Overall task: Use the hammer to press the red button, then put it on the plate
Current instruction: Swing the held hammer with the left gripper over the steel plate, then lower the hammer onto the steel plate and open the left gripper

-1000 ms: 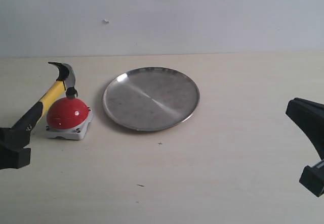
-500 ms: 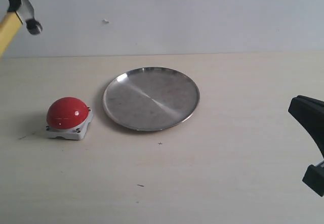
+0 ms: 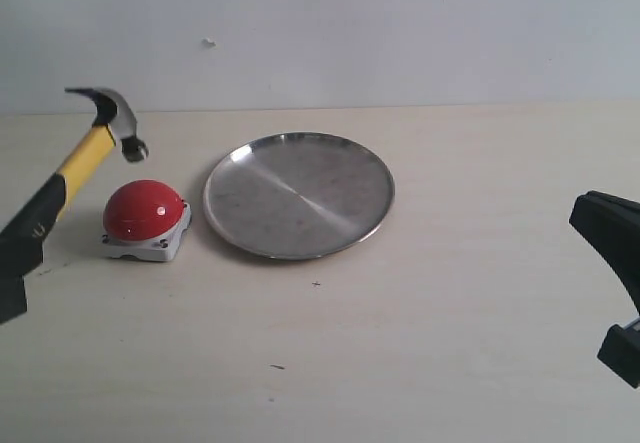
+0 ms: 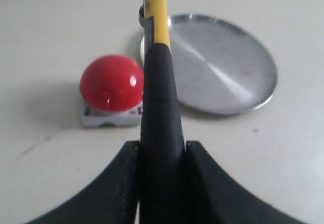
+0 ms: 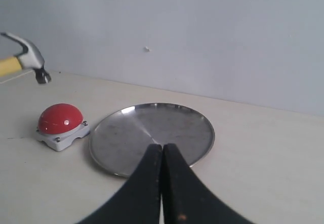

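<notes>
Left gripper (image 4: 162, 147) is clamped on the black rubber sleeve of the hammer (image 3: 87, 156) — the yellow shaft slants up to a dull metal claw head that hangs just above the red button (image 3: 144, 208), clear of its glossy dome. The button's square white base sits on the pale table (image 3: 450, 313) beside the plate (image 3: 298, 195), which is round, shallow, scuffed silver. Right gripper (image 5: 162, 155) is pinched together on nothing. Half a second back the head was way up in the corner — now it's low, and the button sits a touch nearer the plate.
</notes>
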Robot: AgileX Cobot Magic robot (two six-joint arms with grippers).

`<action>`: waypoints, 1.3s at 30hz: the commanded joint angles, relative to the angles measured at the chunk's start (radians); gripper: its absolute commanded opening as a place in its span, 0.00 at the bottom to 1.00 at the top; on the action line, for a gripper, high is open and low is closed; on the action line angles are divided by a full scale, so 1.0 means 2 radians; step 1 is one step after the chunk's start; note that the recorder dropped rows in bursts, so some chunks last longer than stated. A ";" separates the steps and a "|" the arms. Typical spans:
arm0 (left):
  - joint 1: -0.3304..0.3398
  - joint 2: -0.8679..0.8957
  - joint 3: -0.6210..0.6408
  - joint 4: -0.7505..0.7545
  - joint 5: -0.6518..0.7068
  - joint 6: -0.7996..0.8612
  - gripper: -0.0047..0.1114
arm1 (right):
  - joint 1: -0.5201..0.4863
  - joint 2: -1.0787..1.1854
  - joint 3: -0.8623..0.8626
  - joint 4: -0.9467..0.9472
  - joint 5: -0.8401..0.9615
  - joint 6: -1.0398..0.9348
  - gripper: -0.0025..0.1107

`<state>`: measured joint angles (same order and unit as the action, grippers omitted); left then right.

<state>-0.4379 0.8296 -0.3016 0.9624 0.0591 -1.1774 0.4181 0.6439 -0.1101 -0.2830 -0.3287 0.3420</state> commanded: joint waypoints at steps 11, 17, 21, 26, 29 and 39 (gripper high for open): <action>0.000 0.135 -0.110 -0.078 -0.178 0.057 0.04 | 0.000 -0.003 0.005 -0.002 0.003 0.014 0.02; 0.000 0.258 -0.144 -0.219 -0.301 0.162 0.04 | 0.000 -0.003 0.026 -0.002 -0.024 0.013 0.02; -0.001 0.344 -0.173 -0.288 -0.366 0.186 0.04 | 0.000 -0.003 0.028 -0.001 -0.021 0.013 0.02; -0.002 0.456 -0.221 -0.294 -0.466 0.185 0.04 | 0.000 -0.003 0.028 -0.001 -0.021 0.013 0.02; -0.012 0.503 -0.265 -0.321 -0.450 0.184 0.04 | 0.000 -0.003 0.028 -0.001 -0.021 0.019 0.02; -0.031 0.621 -0.377 -0.364 -0.429 0.183 0.04 | 0.000 -0.003 0.028 -0.002 -0.023 0.030 0.02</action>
<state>-0.4923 2.0476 -1.0016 0.2771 -0.7331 -0.8233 0.4181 0.6439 -0.0599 -0.2830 -0.3576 0.3937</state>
